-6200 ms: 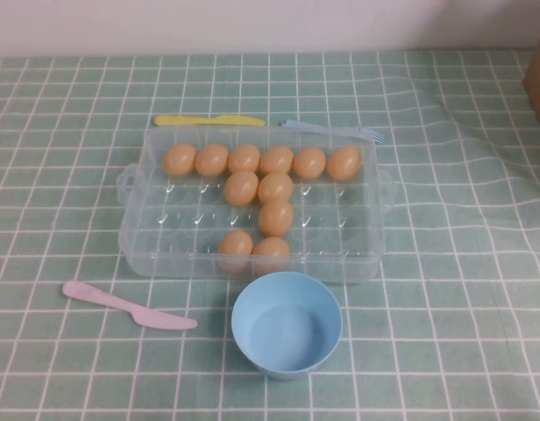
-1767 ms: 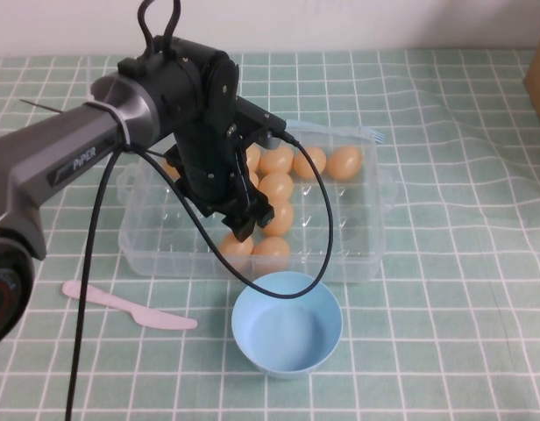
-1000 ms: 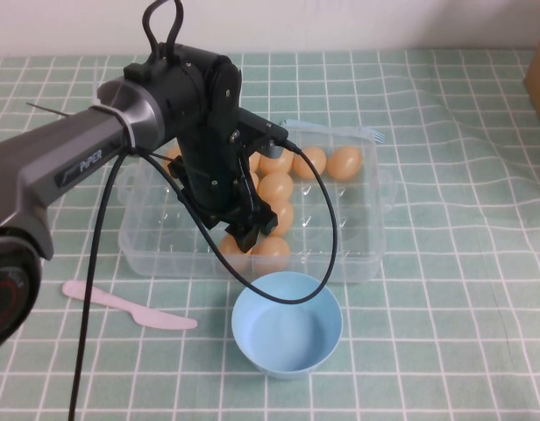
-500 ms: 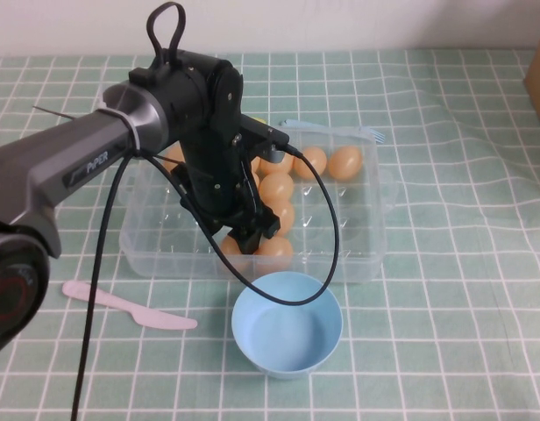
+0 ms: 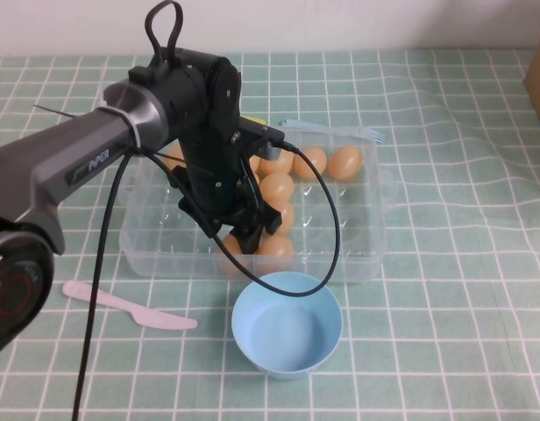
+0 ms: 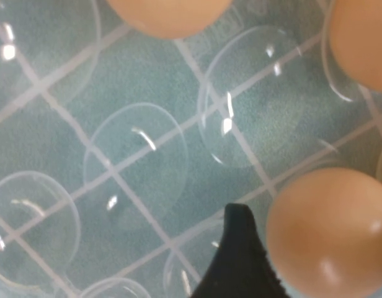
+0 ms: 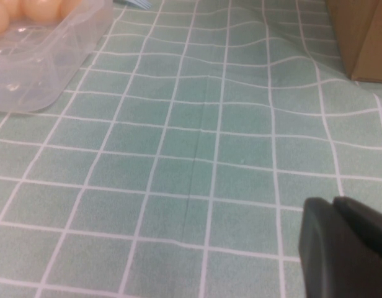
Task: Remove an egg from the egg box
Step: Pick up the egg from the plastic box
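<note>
Reaching deeper into the egg box: left claw, lower now than half a second ago and lower again than a second before that, tips down among the near-row cups. Target: the egg at the near edge, left one of the pair there, seated in its cup; the left wrist view shows one dark fingertip just beside it, apparently not yet gripping. Claw opening: open, cannot tell how wide; second finger out of view, nothing held. Other eggs: far row and middle column, undisturbed. Right claw: parked low over the bare counter, well right of the box, empty; fully shut. Bowl just near of the box. Status: descent nearly complete, closing and lift judged next.
</note>
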Motion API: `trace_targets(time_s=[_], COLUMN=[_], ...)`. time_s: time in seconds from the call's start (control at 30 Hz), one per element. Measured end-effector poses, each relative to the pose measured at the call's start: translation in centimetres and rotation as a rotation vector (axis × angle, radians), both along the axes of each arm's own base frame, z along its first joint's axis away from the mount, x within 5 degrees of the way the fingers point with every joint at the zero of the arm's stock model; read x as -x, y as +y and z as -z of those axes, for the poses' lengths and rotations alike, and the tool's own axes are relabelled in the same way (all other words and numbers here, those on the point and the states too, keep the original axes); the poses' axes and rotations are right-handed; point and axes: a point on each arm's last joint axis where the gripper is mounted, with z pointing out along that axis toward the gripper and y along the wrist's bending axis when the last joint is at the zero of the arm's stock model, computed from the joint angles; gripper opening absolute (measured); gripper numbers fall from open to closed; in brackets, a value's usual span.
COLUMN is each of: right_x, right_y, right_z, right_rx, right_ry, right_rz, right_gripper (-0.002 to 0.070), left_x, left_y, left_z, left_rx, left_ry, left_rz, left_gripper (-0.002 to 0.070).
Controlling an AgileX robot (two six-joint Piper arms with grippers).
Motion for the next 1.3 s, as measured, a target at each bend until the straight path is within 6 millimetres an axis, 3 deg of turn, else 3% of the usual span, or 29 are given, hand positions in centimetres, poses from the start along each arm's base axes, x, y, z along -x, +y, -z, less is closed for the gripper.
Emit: trace_targets(time_s=[0.57, 0.97, 1.3], right_x=[0.0, 0.0, 0.0], right_y=[0.0, 0.0, 0.0], right_z=[0.0, 0.0, 0.0], right_rx=[0.0, 0.0, 0.0], right_ry=[0.0, 0.0, 0.0], right_rz=[0.0, 0.0, 0.0], right_gripper=[-0.0017, -0.0017, -0.0017], left_x=[-0.5, -0.9, -0.9], left_y=[0.1, 0.0, 0.0], left_z=[0.0, 1.7, 1.7], left_rx=[0.021, -0.004, -0.006], left_ry=[0.018, 0.039, 0.038], left_rz=[-0.086, -0.09, -0.089], left_gripper=[0.0449, 0.0449, 0.0361])
